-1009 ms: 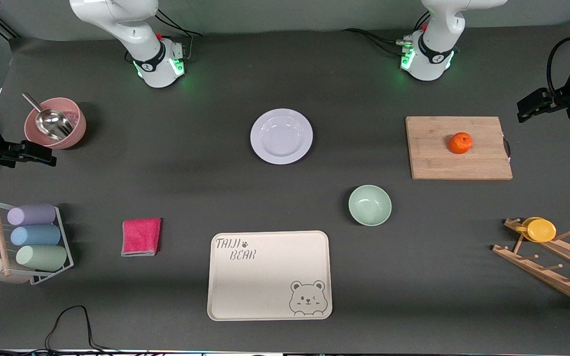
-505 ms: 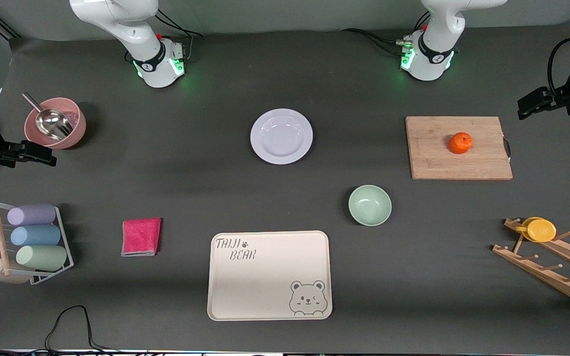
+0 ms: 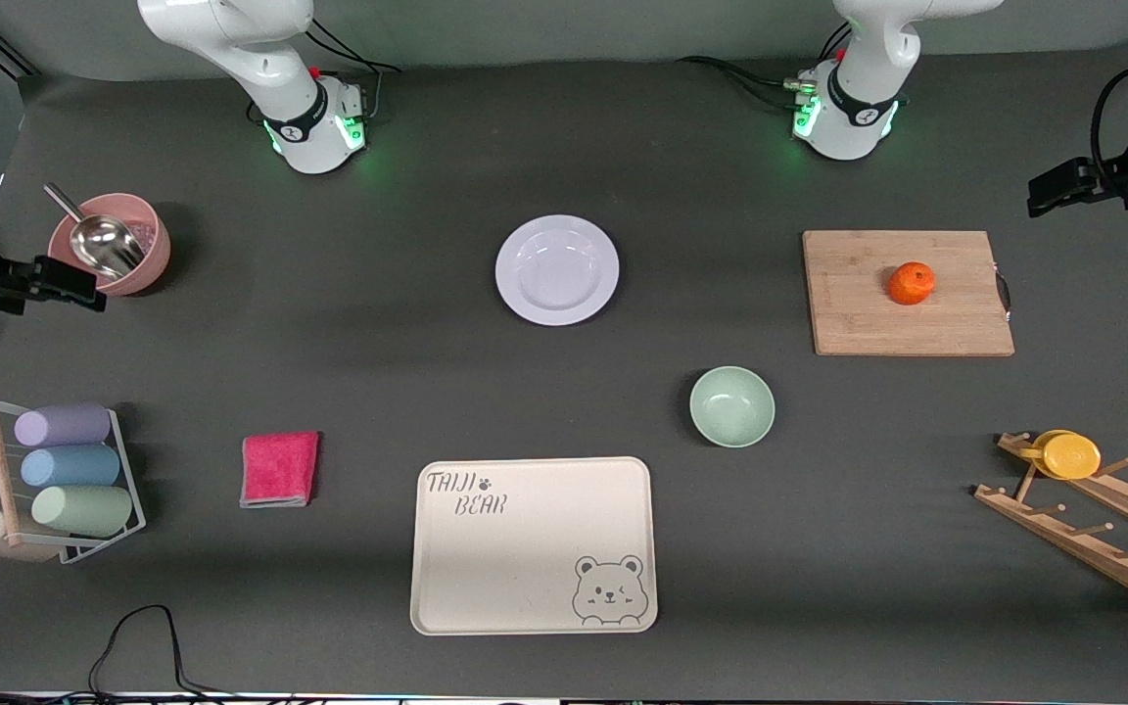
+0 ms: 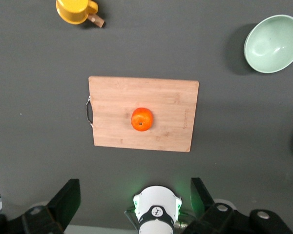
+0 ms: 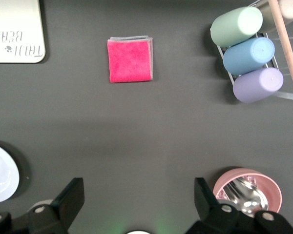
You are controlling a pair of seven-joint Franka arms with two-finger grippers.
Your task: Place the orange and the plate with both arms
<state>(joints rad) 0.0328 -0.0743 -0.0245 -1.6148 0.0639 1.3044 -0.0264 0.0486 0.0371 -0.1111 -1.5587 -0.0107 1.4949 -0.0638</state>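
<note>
Orange (image 3: 912,283) sits untouched on the bamboo cutting board (image 3: 858,323) near the worktop's left-arm end; the lavender plate (image 3: 557,269) lies mid-worktop toward the base edge. I see both claws spread and empty, left claw (image 4: 132,207) high over the board, right claw (image 5: 136,207) near the pink bowl (image 5: 247,187). Nothing grasped yet.
</note>
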